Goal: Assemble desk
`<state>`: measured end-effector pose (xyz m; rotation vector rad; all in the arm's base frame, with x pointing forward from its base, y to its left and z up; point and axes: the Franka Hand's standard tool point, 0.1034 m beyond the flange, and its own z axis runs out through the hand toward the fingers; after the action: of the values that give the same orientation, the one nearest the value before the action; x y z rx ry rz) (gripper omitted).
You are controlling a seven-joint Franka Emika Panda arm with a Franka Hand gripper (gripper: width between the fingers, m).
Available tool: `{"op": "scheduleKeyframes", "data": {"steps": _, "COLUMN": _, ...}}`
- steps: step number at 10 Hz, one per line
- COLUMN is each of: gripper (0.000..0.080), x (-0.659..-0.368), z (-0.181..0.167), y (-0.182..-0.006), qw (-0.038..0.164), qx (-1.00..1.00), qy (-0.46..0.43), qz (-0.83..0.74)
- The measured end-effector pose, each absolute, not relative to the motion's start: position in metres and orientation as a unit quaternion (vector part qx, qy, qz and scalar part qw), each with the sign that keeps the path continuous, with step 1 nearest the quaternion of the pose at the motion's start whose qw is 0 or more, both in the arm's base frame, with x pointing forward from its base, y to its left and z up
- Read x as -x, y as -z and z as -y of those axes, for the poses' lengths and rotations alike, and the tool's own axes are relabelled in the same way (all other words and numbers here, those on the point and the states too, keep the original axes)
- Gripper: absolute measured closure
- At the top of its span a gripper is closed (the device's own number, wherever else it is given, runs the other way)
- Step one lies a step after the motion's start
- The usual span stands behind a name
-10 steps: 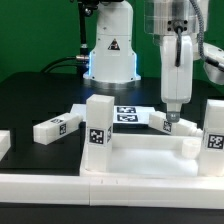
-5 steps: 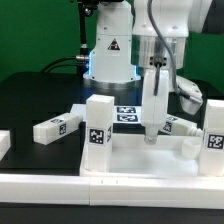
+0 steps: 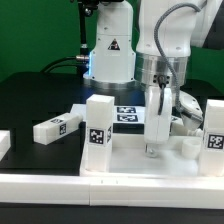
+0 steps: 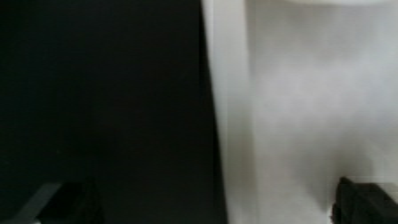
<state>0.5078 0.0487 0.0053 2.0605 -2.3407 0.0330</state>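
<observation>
**A:** Starting at the exterior view's left: a white piece (image 3: 4, 146) is cut off by the frame, can't tell what it is. Next comes a loose leg (image 3: 55, 127), flat on the black table (image 3: 30, 95), apart from the panel.

**B:** So that one's unfitted. And the middle?

**A:** The desk panel (image 3: 130, 162) lies flat up front. An upright leg (image 3: 98, 122) stands at its corner on the exterior view's left, with the marker board (image 3: 126, 115) behind it. Over at the right edge there's a second upright leg (image 3: 214, 135). I'd call it two legs placed, the rest to come.

**B:** And the jaws?

**A:** They're low over the panel, roughly midway between the two uprights. In the wrist view the fingertips (image 4: 54, 202) sit far apart. Only the panel's edge and dark table show between them, so the jaws are spread wide and empty. Whether a tip touches the panel, I can't tell. A lying leg (image 3: 188, 127) waits just behind, and that's probably the next pick.
</observation>
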Motion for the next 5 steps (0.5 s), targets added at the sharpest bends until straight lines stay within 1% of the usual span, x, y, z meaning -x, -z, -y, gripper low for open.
{"op": "scheduleKeyframes", "data": {"steps": 2, "gripper": 0.0151, "x": -0.5079, "z": -0.0511, "y": -0.0051, "qw": 0.012, "qx": -0.663, "qy": -0.010, "qz": 0.748}}
{"op": "scheduleKeyframes", "data": {"steps": 3, "gripper": 0.0278, "x": -0.5079, "z": -0.0513, "y": -0.0050, "qw": 0.012, "qx": -0.663, "qy": -0.010, "qz": 0.748}}
{"op": "scheduleKeyframes", "data": {"steps": 5, "gripper": 0.0556, "x": -0.5078, "z": -0.0513, "y": -0.0050, "qw": 0.012, "qx": -0.664, "qy": -0.010, "qz": 0.748}}
